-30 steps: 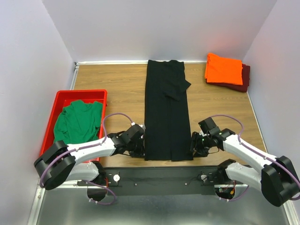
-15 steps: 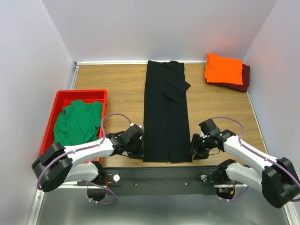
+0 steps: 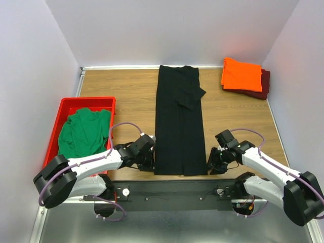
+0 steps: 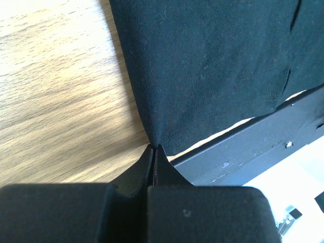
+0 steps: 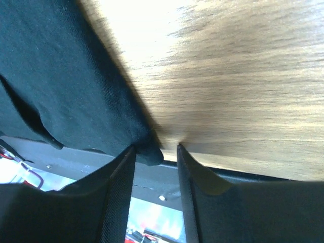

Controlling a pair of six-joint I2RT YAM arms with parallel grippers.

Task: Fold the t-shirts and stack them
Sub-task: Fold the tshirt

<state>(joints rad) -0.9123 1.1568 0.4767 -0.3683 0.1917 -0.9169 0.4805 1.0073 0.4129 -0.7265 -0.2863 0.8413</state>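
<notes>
Tabletop [image 3: 126, 91] carries the whole job. The black t-shirt [image 3: 179, 126] lies down its middle as a long narrow strip, its hem at the near edge between the two arms.

At the left, the green t-shirt [image 3: 83, 131] sits crumpled in the red tray [image 3: 68, 101]. In the far right corner, the orange t-shirt [image 3: 242, 74] rests folded on the maroon t-shirt [image 3: 264, 83].

The main risk is an uneven lift. The left gripper [image 4: 153, 149] is pressed together, and the near left hem corner appears nipped at its very tips. The right gripper [image 5: 155, 147] has its jaws apart, with the near right corner lying just between them and not clamped. If the arms rise now, only the left side is likely to come up. The strip would then twist or drag askew.

A smaller risk is the thin bite on both sides. So little cloth sits in either gripper that a corner could slip free mid-fold, or the right jaws could close on only the top layer. The fold would then open and its edges would no longer line up.
</notes>
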